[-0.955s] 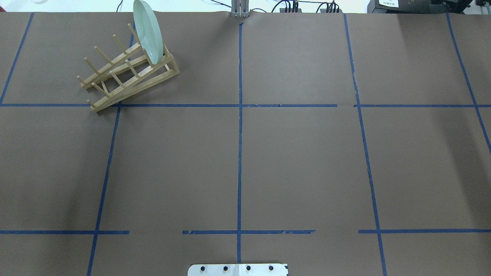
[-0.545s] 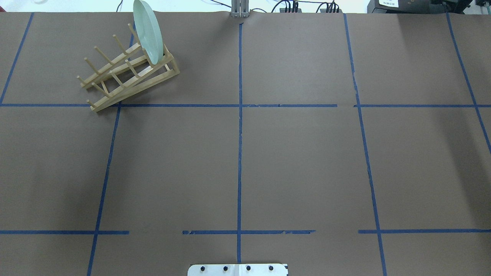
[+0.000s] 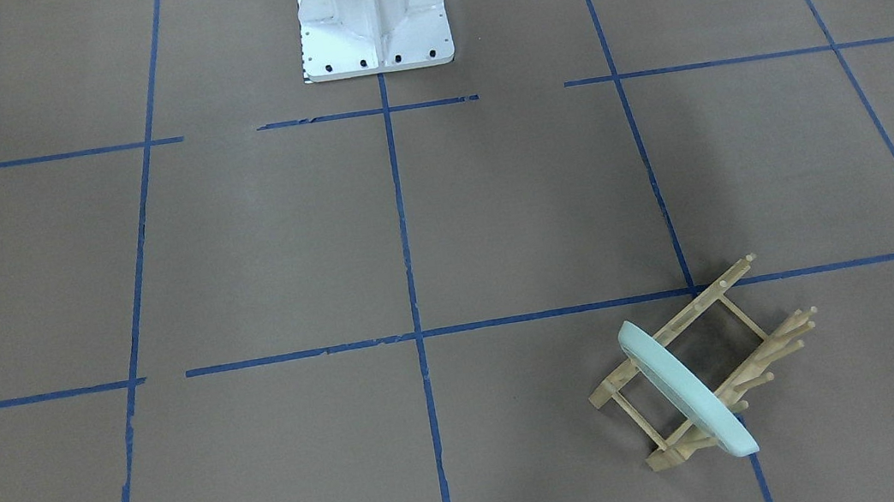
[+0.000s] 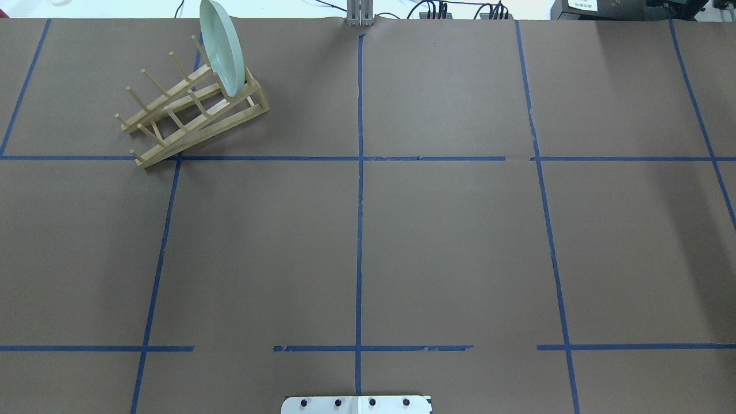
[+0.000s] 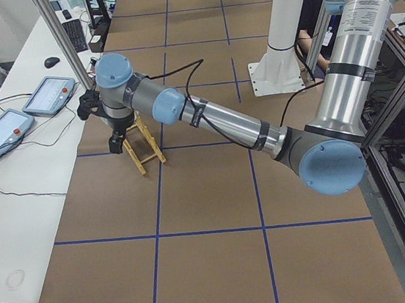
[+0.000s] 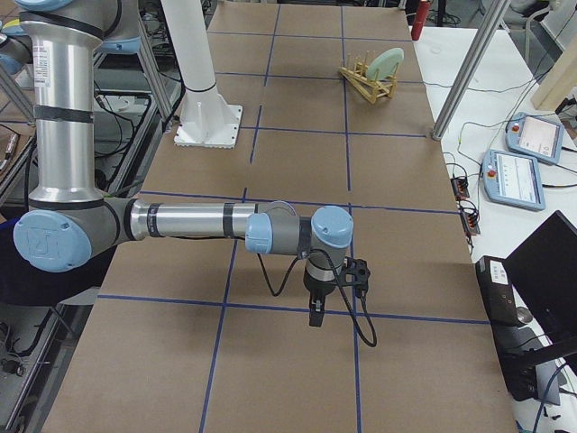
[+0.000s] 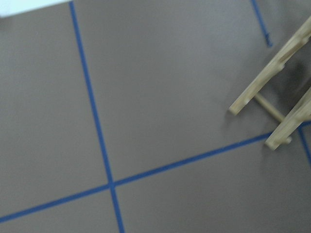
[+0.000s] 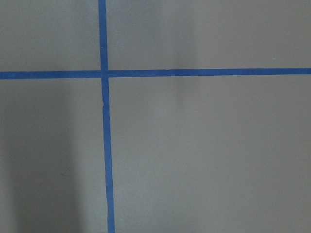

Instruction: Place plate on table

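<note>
Standing on edge in the wooden rack [image 4: 192,112] at the far left of the table [image 4: 448,241], the plate [image 4: 221,49] tilts. The left gripper [image 5: 117,144] hangs near the rack, the right gripper [image 6: 314,317] farther right; both are open.

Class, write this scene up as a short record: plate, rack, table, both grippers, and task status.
plate: mint green, standing on edge in the rack's end slot
rack: wooden pegs, other slots empty
table: brown, blue tape grid
left gripper: near the rack; open
right gripper: over bare table, far from the plate; open
task status: plate not yet on table
</note>
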`<state>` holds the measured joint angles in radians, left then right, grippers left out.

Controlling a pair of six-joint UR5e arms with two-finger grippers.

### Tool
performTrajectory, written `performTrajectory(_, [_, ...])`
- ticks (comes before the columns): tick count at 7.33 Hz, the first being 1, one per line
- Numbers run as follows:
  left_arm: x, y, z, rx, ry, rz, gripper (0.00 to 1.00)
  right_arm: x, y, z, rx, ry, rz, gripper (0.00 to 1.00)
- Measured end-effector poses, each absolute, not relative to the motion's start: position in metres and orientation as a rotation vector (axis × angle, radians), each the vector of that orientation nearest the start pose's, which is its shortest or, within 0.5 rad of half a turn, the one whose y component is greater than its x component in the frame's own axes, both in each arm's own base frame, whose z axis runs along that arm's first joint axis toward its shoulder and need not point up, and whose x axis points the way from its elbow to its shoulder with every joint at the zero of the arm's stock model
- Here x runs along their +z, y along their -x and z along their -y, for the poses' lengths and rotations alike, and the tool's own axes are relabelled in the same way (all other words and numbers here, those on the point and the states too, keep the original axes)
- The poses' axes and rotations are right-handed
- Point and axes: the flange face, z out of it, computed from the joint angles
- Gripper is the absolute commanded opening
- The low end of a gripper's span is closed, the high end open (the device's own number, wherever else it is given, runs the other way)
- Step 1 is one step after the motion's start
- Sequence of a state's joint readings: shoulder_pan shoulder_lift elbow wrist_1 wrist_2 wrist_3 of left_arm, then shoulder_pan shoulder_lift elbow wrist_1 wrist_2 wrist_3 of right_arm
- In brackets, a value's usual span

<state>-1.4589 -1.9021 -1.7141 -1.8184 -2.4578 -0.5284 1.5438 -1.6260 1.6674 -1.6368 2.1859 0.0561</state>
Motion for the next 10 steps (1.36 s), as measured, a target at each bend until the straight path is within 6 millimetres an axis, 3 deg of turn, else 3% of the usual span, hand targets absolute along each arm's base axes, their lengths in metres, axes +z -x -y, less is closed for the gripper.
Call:
performTrajectory(1, [0.351,-0.052,0.606,-0.175,-0.353,-1.121,1.0,0.654,-0.063,0.468,0.036,0.049,0.614,1.0])
performTrajectory(3, [0.349,-0.117,0.602,-0.343,-0.291,-1.308,1.0,0.654,-0.063,0.468,0.036,0.05,0.614,1.0])
performTrajectory(5, [0.334,-0.186,0.623,-0.4,-0.304,-1.363,1.0,0.654,-0.063,0.468,0.036,0.05,0.614,1.0])
performTrajectory(7, [0.313,-0.225,0.653,-0.454,-0.326,-1.376,1.0,0.654,-0.063,0.468,0.036,0.049,0.614,1.0])
performTrajectory(10, [0.313,-0.272,0.652,-0.548,-0.375,-1.447,1.0,0.654,-0.063,0.468,0.035,0.049,0.614,1.0])
